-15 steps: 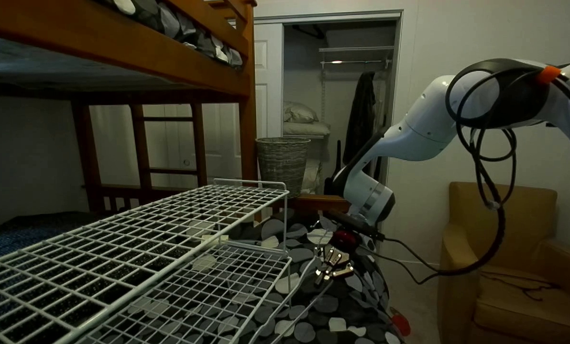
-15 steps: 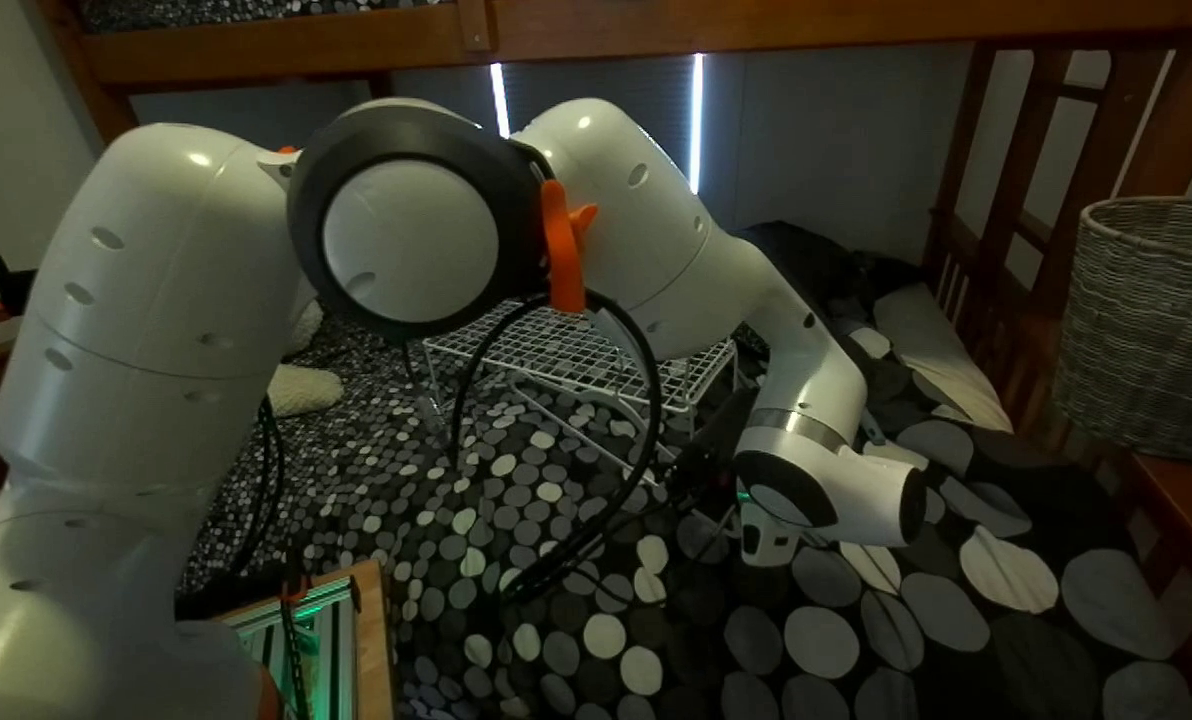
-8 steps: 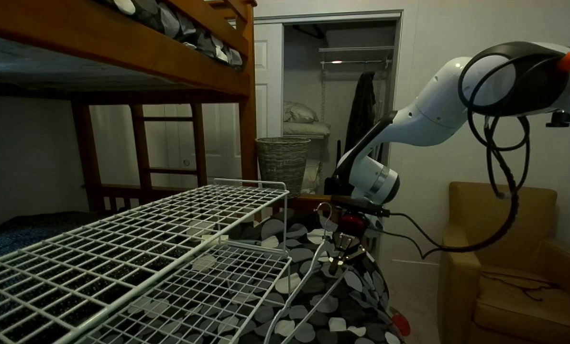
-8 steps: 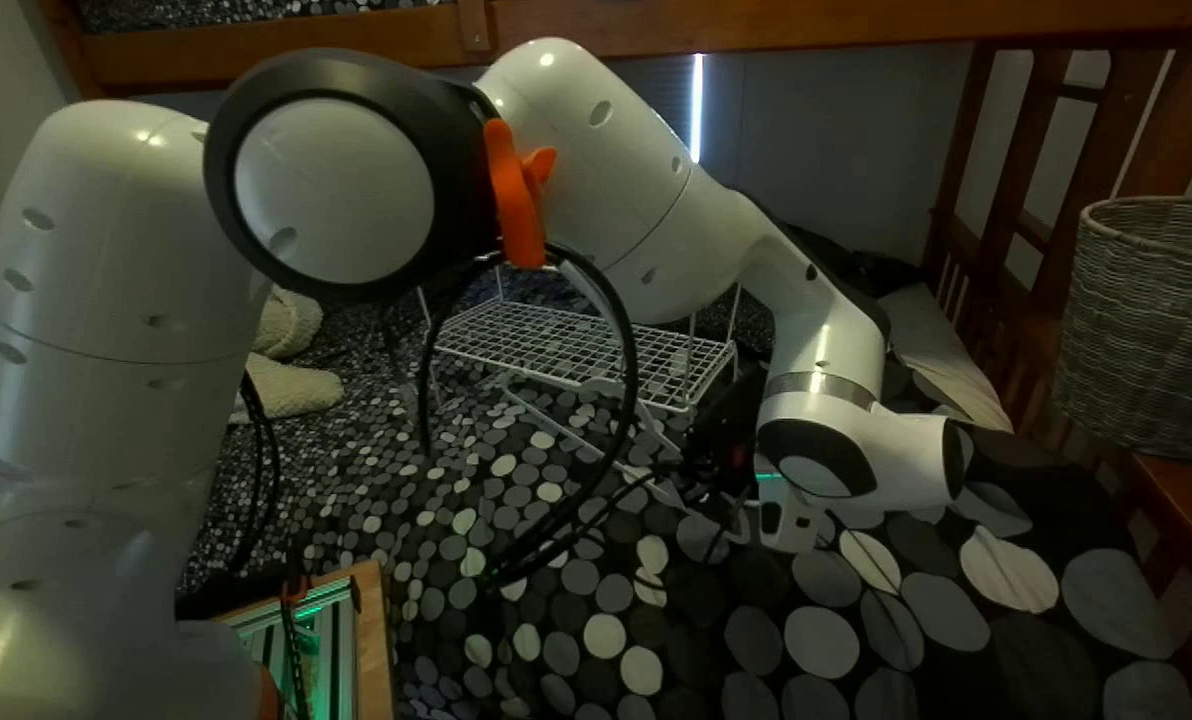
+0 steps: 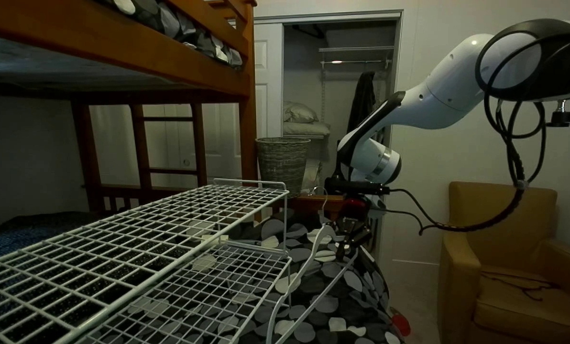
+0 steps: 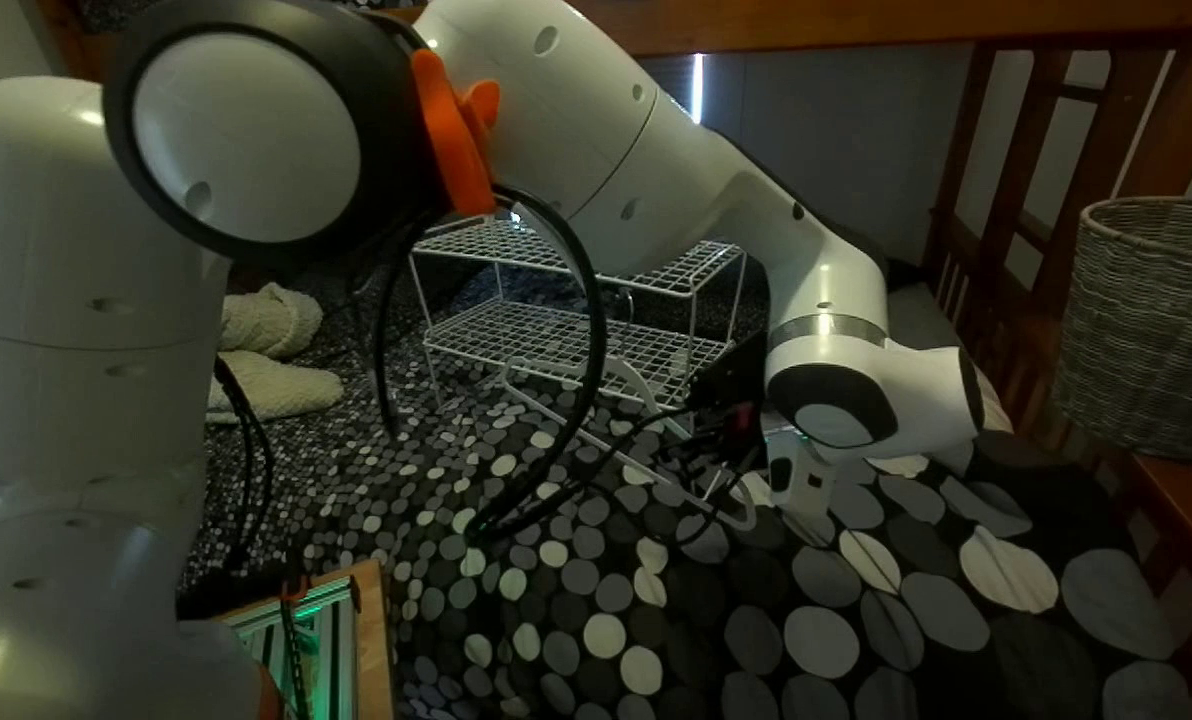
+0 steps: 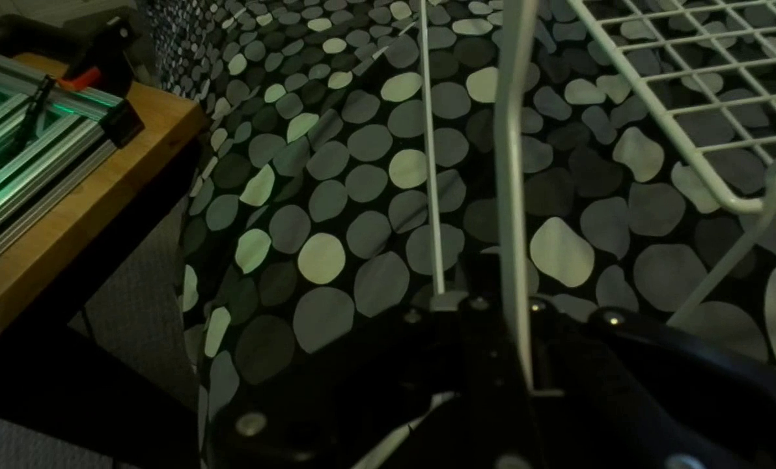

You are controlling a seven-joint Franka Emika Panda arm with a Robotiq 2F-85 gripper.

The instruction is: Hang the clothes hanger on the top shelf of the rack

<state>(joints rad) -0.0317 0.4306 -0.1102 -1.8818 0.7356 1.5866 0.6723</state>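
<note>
We see the bunk bed (image 5: 122, 45) only in part: its upper tier is cut off in both exterior views. The arm (image 6: 576, 120) spans above the bedding (image 6: 826, 640) and runs past the frame in both exterior views. The wooden bench (image 7: 163, 120) is largely cropped; we take its visible corner, just beside the bedding in the wrist view, as datum. The rack (image 5: 285, 227) stands on the bedding, well apart from that bench corner. We note its near end cropped in an exterior view. Arm and cable (image 6: 597, 330) hide part of the top shelf (image 6: 696, 268) in an exterior view. The clothes hanger (image 7: 510, 163) is located beside the rack, beyond the bench corner and apart from the top shelf; its limbs run off the top of the wrist view. We read the gripper (image 7: 510, 306) as clamped on one limb of the clothes hanger, though its own dark bulk appears to mask the contact. The hook (image 5: 325, 200) is faint in an exterior view.
</note>
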